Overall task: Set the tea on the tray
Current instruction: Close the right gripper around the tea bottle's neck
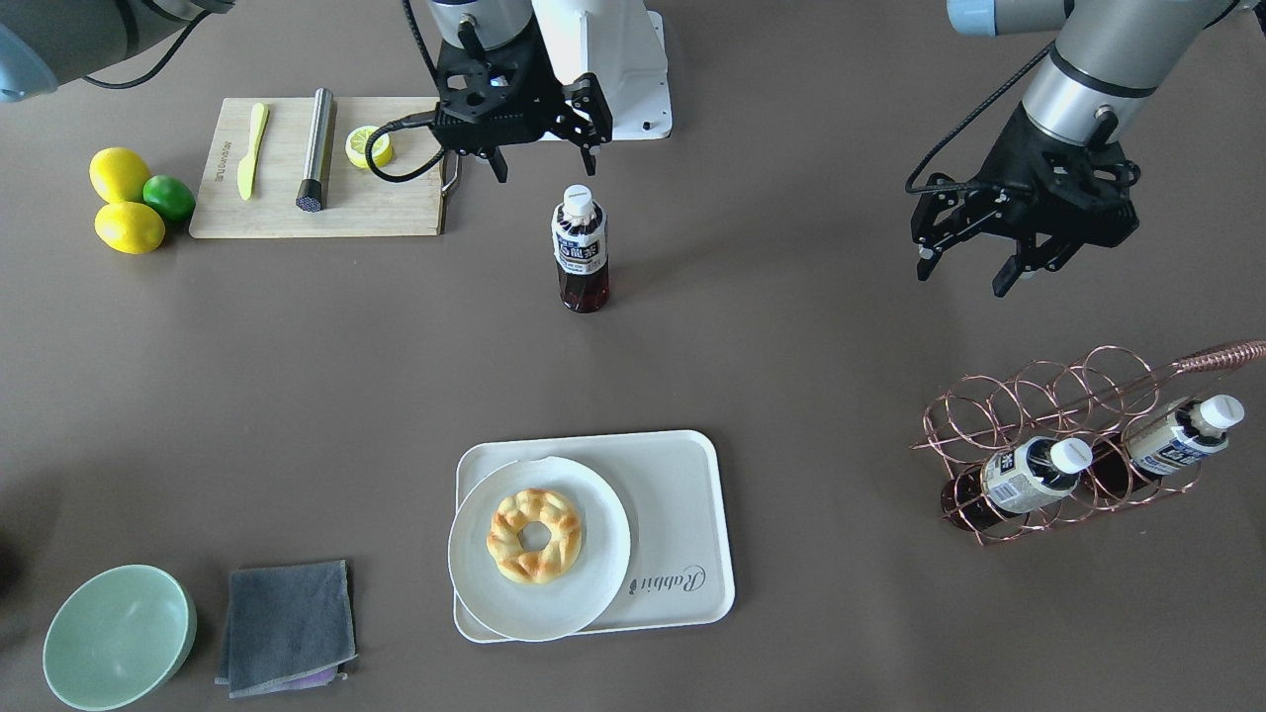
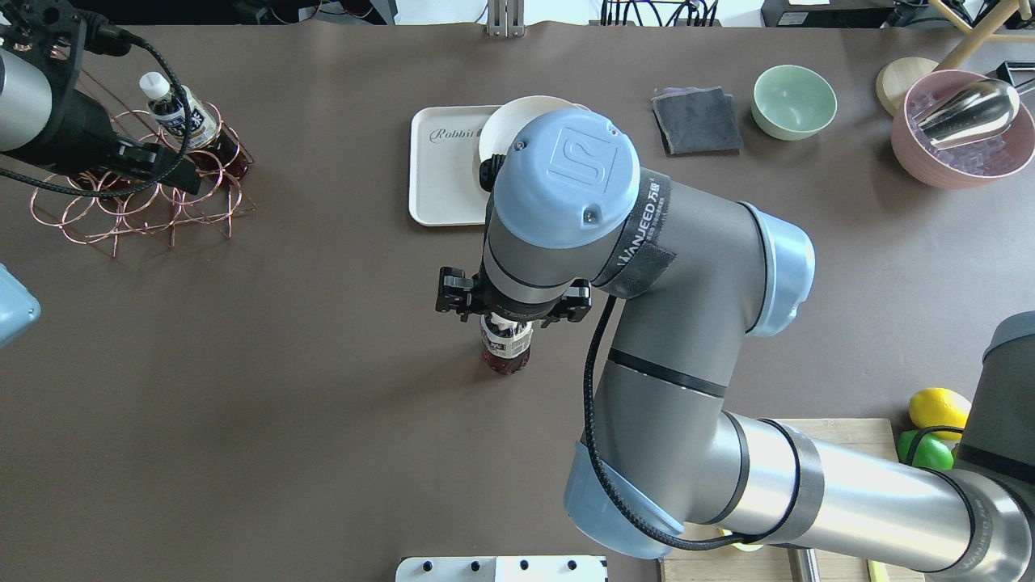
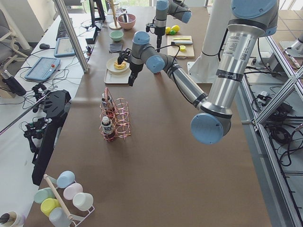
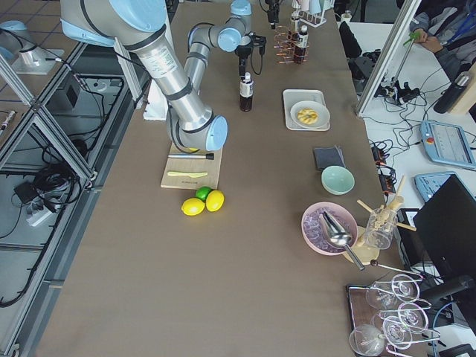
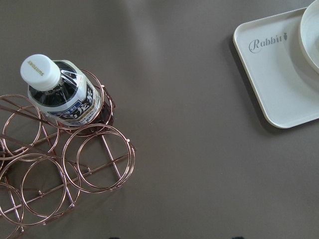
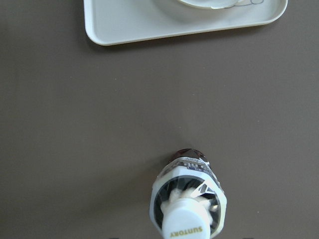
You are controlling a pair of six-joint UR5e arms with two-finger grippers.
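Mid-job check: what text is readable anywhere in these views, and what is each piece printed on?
"Rabbit": on the tray.
"SUNTORY": on the cap of the standing tea, and on the cap of the racked bottle.
"WANJEED": on the right arm's strap.
Bottle labels and the engraving on the cutting board: too small to read.

A cutting board (image 1: 396,213) is lying at the robot's edge of the counter (image 1: 791,346), carrying a yellow knife (image 1: 253,150), a metal rod (image 1: 316,148) and a lemon half (image 1: 364,146). Two lemons (image 1: 119,174) and a lime (image 1: 169,197) are sitting beside it. A green bowl (image 1: 119,638) and a grey cloth (image 1: 287,626) are resting along the opposite edge. Toward the robot's left, nearer that edge, a copper wire rack (image 1: 1226,354) is holding two bottles (image 1: 1034,475).
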